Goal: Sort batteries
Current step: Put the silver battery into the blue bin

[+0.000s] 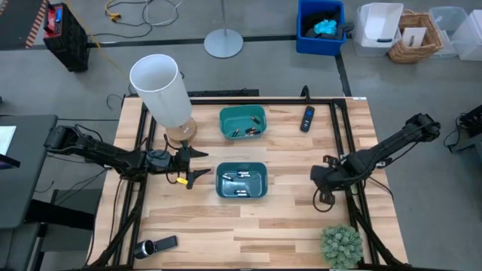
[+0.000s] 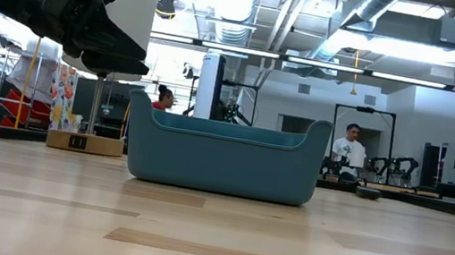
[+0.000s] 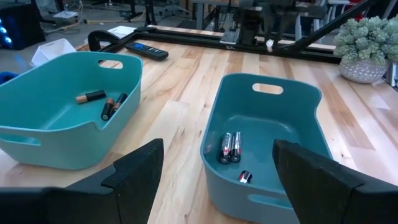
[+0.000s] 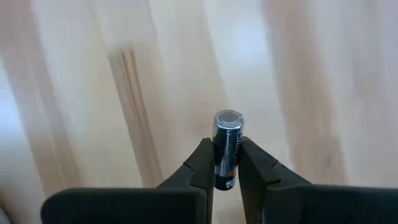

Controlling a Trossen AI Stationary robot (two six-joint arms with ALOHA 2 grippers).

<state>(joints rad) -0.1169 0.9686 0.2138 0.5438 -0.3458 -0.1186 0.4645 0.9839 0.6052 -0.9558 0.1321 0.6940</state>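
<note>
Worktop [image 1: 286, 218], wood. Near teal bin [image 3: 273, 124]: at least four batteries [image 3: 229, 147], labels unreadable. Far teal bin [image 3: 56, 112]: at least four more, partly overlapping. Left hand [image 3: 217, 171]: fingers apart, empty, beside near bin. Right hand [image 4: 225, 163]: clamped on one battery [image 4: 227, 146], its lower end hidden, above blurred worktop.

**Where things sit around my two sets of jaws**

Between my right gripper [image 4: 225, 163] fingers stands a dark cylindrical battery [image 4: 227, 148], its metal end pointing away from the jaws over the wooden table [image 1: 286, 218]. Ahead of my spread left gripper [image 3: 217, 180] lie two teal plastic bins. The nearer bin [image 3: 264, 143], in line with the gap, holds at least four batteries [image 3: 229, 147]. The farther bin [image 3: 62, 115], off to one side, holds at least four more [image 3: 102, 102]. Beyond both bins lies a black remote [image 3: 146, 51].
</note>
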